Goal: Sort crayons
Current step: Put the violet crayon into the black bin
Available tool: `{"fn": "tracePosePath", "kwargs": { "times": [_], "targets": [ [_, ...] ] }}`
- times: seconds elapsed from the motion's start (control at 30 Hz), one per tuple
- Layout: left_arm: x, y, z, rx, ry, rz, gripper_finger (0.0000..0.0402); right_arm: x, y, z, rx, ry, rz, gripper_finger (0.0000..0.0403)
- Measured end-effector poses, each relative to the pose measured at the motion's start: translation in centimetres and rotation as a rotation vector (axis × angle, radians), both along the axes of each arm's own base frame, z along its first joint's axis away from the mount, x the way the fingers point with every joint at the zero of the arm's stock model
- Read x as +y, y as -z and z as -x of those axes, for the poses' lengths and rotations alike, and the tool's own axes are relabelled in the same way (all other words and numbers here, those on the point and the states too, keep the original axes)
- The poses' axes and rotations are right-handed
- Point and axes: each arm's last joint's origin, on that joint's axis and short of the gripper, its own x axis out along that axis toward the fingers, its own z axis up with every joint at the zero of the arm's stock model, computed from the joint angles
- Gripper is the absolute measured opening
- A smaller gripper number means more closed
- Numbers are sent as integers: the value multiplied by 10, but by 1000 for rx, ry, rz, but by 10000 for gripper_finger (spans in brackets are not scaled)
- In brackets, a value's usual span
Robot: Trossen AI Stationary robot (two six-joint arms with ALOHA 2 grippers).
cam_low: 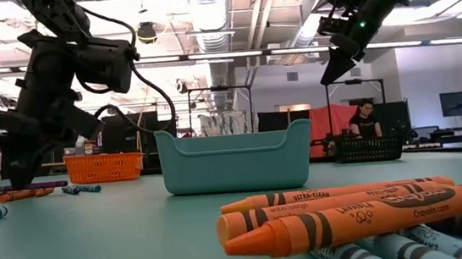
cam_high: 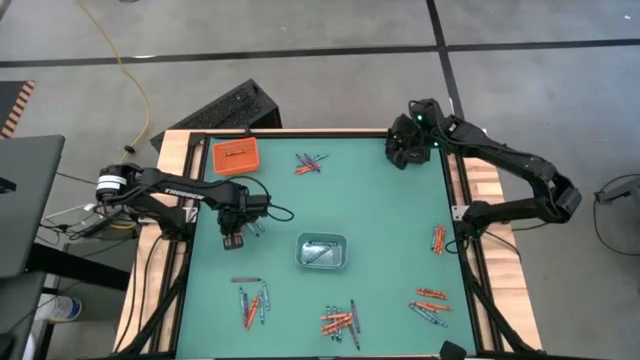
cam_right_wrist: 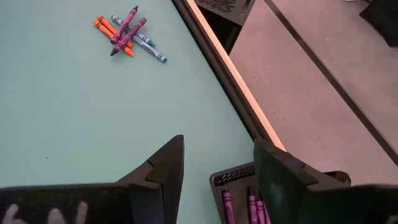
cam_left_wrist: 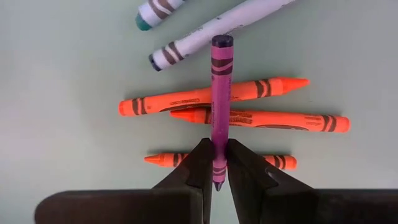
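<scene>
Nearest the low camera lies a heap of orange crayons (cam_low: 350,216) on the green table (cam_high: 380,210), their paper wrappers printed "Crayola" and "ULTRA-CLEAN"; blue ones stick out from under them. Further loose clusters sit along the near edge, at the near right, toward the near left and at the far middle, around a teal tray (cam_high: 322,251) at the centre and an orange tray (cam_high: 235,156) at the far left. Over the left part of the table, the left gripper (cam_left_wrist: 216,163) has its jaws pinched on a purple crayon (cam_left_wrist: 219,99) close to one end, so most of the stick juts out past the fingertips above three orange crayons (cam_left_wrist: 214,102) and some blue-tipped ones. Judging by their look, these are light, stiff wax sticks that could snap or pivot if squeezed near an end; the paper sleeve should give fair friction, and a hold nearer the middle would seem steadier. Waiting at the far right corner, the right gripper (cam_right_wrist: 214,171) hangs with jaws apart above a black tray (cam_right_wrist: 239,196) already holding purple crayons. On the left arm (cam_high: 175,190), white lettering reads "TROSSEN".
</scene>
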Motion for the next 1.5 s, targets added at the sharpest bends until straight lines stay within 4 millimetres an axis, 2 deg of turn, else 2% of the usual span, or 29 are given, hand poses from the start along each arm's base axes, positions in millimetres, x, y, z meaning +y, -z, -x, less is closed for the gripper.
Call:
{"fn": "tracePosePath", "kwargs": {
  "times": [0.2, 0.4, 0.57, 0.73, 0.93, 1.17, 1.27, 1.37, 1.5],
  "targets": [
    [0, 0, 0, 0, -5, 1, 31, 3, 0, -3, 1, -14, 1, 184],
    [2, -1, 0, 5, -22, -25, 6, 6, 0, -6, 0, -34, 2, 184],
    [3, -11, -8, -19, -10, -34, 0, 7, 0, -6, 0, -37, 2, 184],
    [4, -36, -18, -20, 24, -54, 1, 7, 0, -6, 0, -37, 2, 184],
    [-1, -80, -33, -35, 88, -121, 1, 9, 0, -8, 0, -47, 1, 184],
    [-2, -141, -55, -227, 155, -252, 0, 21, -1, -18, -54, -145, -53, 185],
    [-1, -160, -59, -291, 181, -266, 0, 29, -1, -24, -58, -175, -65, 184],
    [-1, -165, -60, -301, 206, -288, 0, 38, -1, -30, -58, -222, -69, 185],
    [-1, -147, -57, -242, 221, -286, 3, 51, 0, -38, -57, -280, -73, 185]
  ]
}}
